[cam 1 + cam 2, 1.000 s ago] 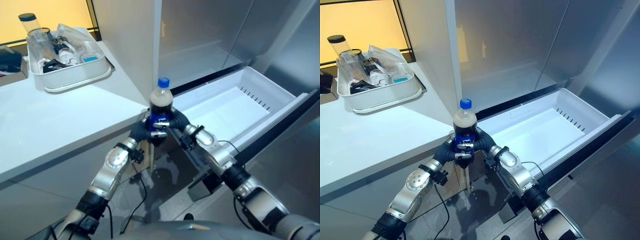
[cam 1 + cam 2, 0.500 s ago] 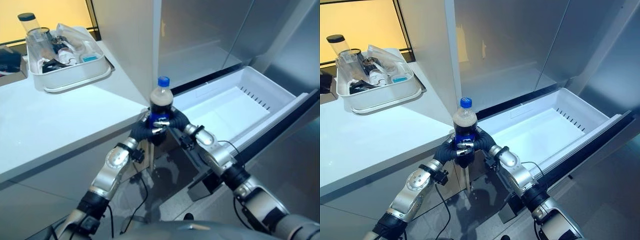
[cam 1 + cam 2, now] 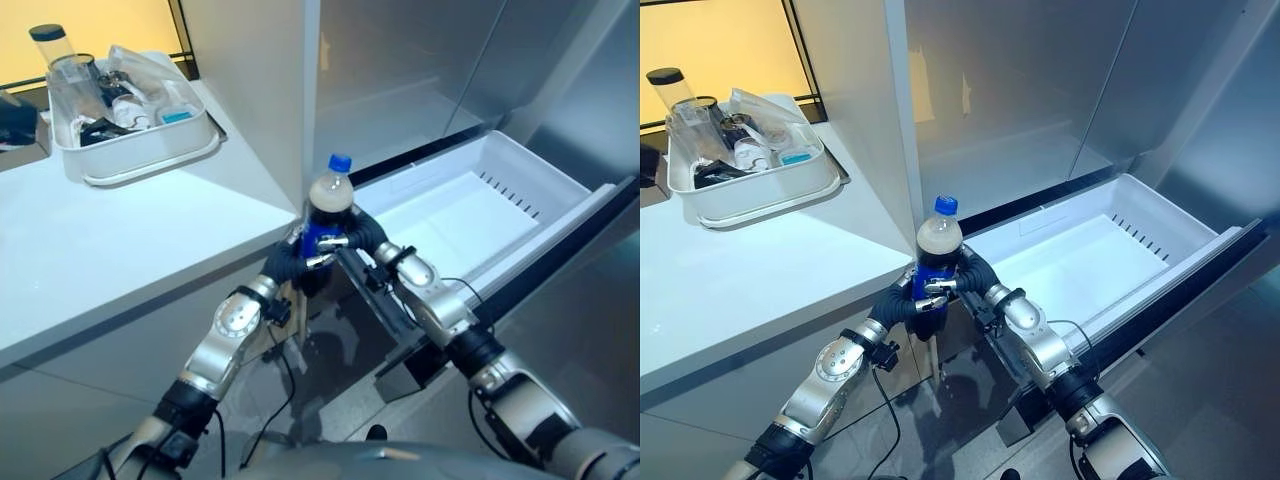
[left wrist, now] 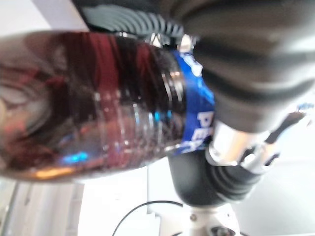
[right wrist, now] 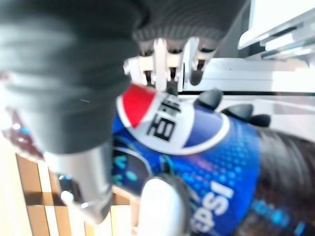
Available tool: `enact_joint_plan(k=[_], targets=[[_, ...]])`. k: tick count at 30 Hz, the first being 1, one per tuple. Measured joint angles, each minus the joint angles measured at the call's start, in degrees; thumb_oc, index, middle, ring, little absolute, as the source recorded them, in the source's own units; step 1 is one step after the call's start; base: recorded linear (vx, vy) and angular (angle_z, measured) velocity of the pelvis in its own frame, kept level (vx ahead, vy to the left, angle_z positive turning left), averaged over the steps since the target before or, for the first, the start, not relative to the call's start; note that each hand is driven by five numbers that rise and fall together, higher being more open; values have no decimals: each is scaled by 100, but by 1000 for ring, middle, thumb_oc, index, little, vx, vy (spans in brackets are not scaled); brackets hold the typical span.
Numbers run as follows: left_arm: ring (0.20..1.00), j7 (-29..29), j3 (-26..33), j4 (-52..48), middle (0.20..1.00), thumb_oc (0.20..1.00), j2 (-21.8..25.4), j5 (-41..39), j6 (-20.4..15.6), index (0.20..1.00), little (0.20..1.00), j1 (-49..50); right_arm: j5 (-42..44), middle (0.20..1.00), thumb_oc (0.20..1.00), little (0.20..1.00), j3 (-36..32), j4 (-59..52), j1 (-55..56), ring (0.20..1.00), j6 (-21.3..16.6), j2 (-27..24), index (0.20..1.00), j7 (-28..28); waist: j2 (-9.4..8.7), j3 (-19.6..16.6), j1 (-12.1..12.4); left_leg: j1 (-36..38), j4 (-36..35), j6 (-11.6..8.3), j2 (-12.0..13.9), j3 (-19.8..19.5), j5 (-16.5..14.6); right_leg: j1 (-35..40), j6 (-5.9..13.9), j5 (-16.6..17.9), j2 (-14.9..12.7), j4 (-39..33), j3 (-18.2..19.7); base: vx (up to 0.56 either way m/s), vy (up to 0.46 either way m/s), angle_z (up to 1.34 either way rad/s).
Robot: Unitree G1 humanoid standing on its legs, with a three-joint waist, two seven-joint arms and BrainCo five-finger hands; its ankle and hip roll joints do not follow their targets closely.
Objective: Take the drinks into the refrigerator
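Cola bottle (image 3: pixel 325 225) with a blue cap and blue label held upright in the air, held by the left hand, with the right hand open around it, just off the corner of the white counter (image 3: pixel 110 250). Left hand (image 3: pixel 287 262) wrapped round the bottle's lower part on the counter side, fingers curled against the label. Right hand (image 3: pixel 352 238) opening at the opposite side, fingers nearly fully spread around the bottle, as seen close up in the right wrist view (image 5: pixel 162 147). Dark drink and blue label also plain in the left wrist view (image 4: pixel 113 108), with the ribbed cover close beside.

Open white freezer drawer (image 3: pixel 520 175) pulled out just beside the bottle, on the far side from the counter, its floor bare. Bottle above the gap between counter corner and drawer's near end, not inside the drawer. Grey refrigerator doors (image 3: pixel 420 70) standing behind the drawer.

White tray (image 3: pixel 140 150) at the far end of the counter, well apart from the bottle, holding a clear jar with a dark lid (image 3: pixel 55 50) and mixed small items.
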Motion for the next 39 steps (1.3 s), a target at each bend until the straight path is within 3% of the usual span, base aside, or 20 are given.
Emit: enact_joint_plan(k=[29,30,31,39], targets=[[200,156,-2,0,200,200,12,36,0,200,200,-1,126,1000,1000,1000,-53,-84,-244,1000,14,23,1000,-26,1,4,13,-1,-3,0,1,-1,0,-2,1,-1,1,0,-3,0,0,0],[200,180,-1,0,200,200,11,32,0,200,200,-1,132,536,536,536,-53,-84,-256,536,14,25,536,-23,1,4,15,-1,-3,0,1,-1,0,-1,1,-1,1,0,-3,0,0,0],[200,206,4,1,200,200,11,30,0,200,200,-1,154,200,200,200,-52,-85,-257,200,14,33,200,-11,0,5,15,-1,-3,0,1,-1,0,-1,1,-1,1,0,-3,0,0,0],[200,334,105,45,200,200,3,11,6,200,200,-22,223,200,200,200,-35,-78,-257,200,10,102,200,-76,-2,6,9,-1,-5,0,1,-2,0,-2,2,-3,1,0,-8,0,0,0]])
